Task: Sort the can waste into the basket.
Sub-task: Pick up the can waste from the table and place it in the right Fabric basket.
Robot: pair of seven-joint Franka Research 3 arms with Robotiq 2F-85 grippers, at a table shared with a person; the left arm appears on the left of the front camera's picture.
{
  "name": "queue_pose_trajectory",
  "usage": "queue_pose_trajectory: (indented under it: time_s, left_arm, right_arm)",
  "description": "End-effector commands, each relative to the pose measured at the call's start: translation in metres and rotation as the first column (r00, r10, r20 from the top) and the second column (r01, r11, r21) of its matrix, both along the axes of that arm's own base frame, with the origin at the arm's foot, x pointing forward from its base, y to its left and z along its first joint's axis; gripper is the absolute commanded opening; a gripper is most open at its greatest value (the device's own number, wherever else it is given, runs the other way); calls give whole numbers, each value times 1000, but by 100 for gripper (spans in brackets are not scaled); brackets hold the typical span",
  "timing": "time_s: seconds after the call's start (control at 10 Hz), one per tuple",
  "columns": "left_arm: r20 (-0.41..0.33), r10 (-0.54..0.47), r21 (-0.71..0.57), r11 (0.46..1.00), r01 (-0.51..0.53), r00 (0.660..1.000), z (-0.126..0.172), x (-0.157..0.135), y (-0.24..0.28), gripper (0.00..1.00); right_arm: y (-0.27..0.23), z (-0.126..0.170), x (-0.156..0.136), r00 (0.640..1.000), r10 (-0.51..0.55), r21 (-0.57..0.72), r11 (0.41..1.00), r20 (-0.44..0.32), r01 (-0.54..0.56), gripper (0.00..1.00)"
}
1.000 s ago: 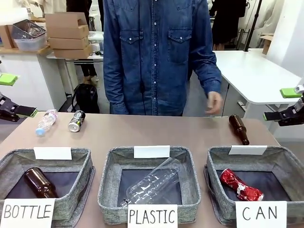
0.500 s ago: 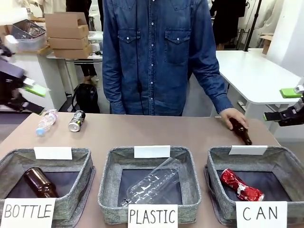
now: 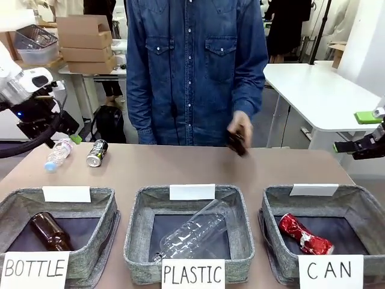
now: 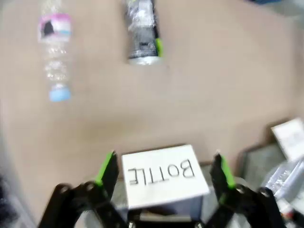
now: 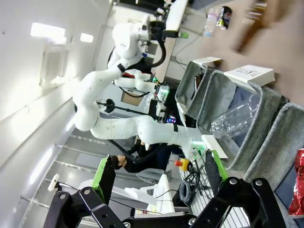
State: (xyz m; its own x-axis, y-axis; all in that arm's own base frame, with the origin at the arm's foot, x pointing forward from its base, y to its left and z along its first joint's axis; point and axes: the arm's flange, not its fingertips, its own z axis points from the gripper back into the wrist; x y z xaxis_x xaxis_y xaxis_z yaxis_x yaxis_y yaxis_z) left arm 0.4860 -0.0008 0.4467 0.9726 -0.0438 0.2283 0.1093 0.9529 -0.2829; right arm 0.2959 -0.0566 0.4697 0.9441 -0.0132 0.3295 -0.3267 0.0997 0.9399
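Risk: silver-and-black printed metal can [image 3: 97, 153] at 10 o'clock on brown table [image 3: 198, 167] may roll from wide-open, empty left gripper [image 4: 164, 164] | cause: round body, clear plastic bottle [image 3: 58, 155] near at its 9 o'clock | red dented can [image 3: 304, 235] inside grey woven CAN basket [image 3: 361, 201], 4 o'clock | right gripper [image 3: 358, 132] open, empty.

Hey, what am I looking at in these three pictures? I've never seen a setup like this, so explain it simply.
This is a two-armed robot sharing a table with a person. The wide picture looks across the table from the robot's side. The other two come from cameras on the wrists, looking along the left claw and the right claw. Both are open and hold nothing. On the table lie a black can and a plastic bottle. In front, the BOTTLE basket holds a brown bottle, the PLASTIC basket a clear bottle, and the CAN basket a red can. The person's hand holds a second bottle.
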Motion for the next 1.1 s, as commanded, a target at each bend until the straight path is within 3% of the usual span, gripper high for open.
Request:
queue_pose_trajectory:
  time_s: [0.0,0.2,0.3,0.5,0.6,0.7,0.8,1.0]
  left_arm:
    - [56,-127,32,992,125,990,14,-18,-14,100]
    - [56,-127,32,992,125,990,14,-18,-14,100]
    - [10,-36,2,999,36,999,3,1,-5,100]
    - [142,-1,-144,989,21,990,17,20,7,100]
    - [158,44,-135,991,-23,986,19,44,9,100]
    - [100,-53,-179,981,71,994,11,69,2,100]
    - [60,24,-85,996,-19,998,-8,99,-5,100]
    - [-43,23,-104,994,-27,999,-35,123,-12,100]
  right_arm:
    - [-2,2,1,1000,8,0,1000,26,-8,100]
    - [-2,2,1,1000,8,0,1000,26,-8,100]
    - [-2,2,1,1000,8,0,1000,26,-8,100]
    - [-2,2,1,1000,8,0,1000,26,-8,100]
    - [-2,2,1,1000,8,0,1000,26,-8,100]
    - [-2,2,1,1000,8,0,1000,26,-8,100]
    - [-2,2,1,1000,8,0,1000,26,-8,100]
    - [-2,2,1,1000,8,0,1000,26,-8,100]
